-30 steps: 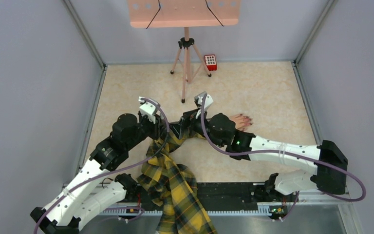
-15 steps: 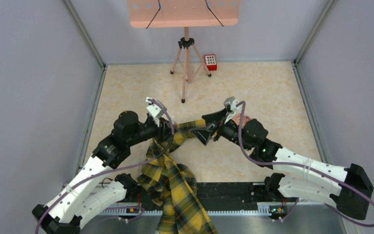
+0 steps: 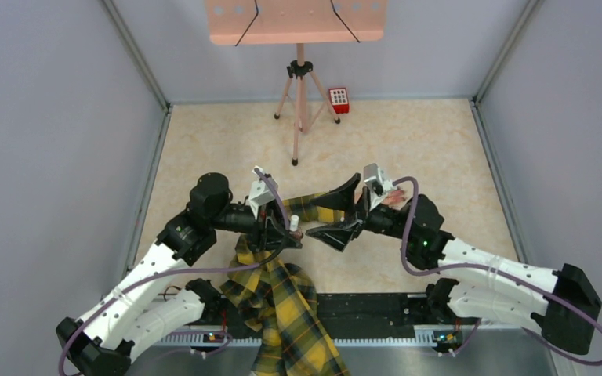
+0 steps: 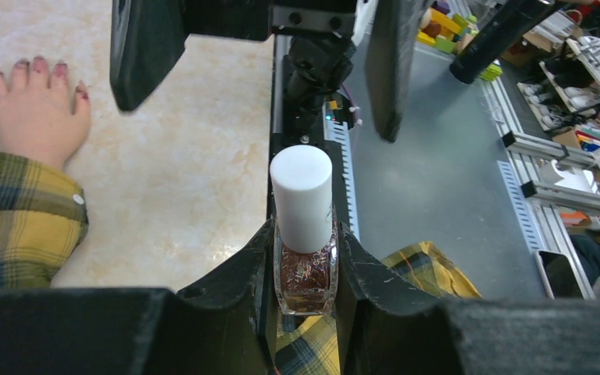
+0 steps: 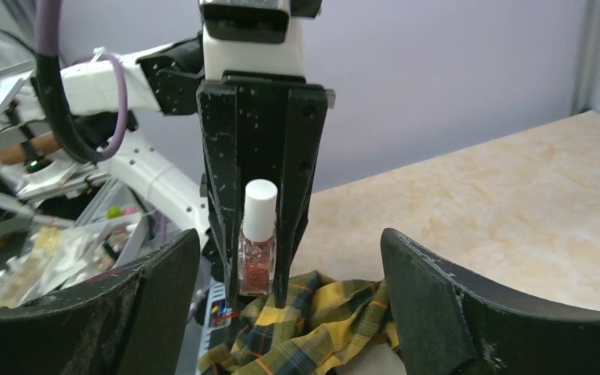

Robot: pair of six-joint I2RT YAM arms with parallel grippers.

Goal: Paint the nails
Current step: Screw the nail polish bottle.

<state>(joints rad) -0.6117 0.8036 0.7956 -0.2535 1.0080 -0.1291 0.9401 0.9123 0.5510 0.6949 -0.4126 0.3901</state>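
place: robot lab test cell
walls: grey panels (image 3: 63, 157) boxing in beige tabletop (image 3: 439, 141)
rig: aluminium rail (image 3: 376, 337) at near edge, tripod (image 3: 301, 102) holding peach board (image 3: 295, 19)
beyond: cluttered shelving (image 4: 570, 78), workshop-type mess

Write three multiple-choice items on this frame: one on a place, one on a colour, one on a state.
1. Where is the nail polish bottle? A) by the tripod B) in the left gripper C) in the other gripper
2. What colour is its cap? A) white B) black C) red
3. How is the right gripper? A) shut on the cap B) open C) shut, empty
Answers: 1 B, clamped at both sides; 2 A, white in both wrist views; 3 B, its jaws stand wide apart.
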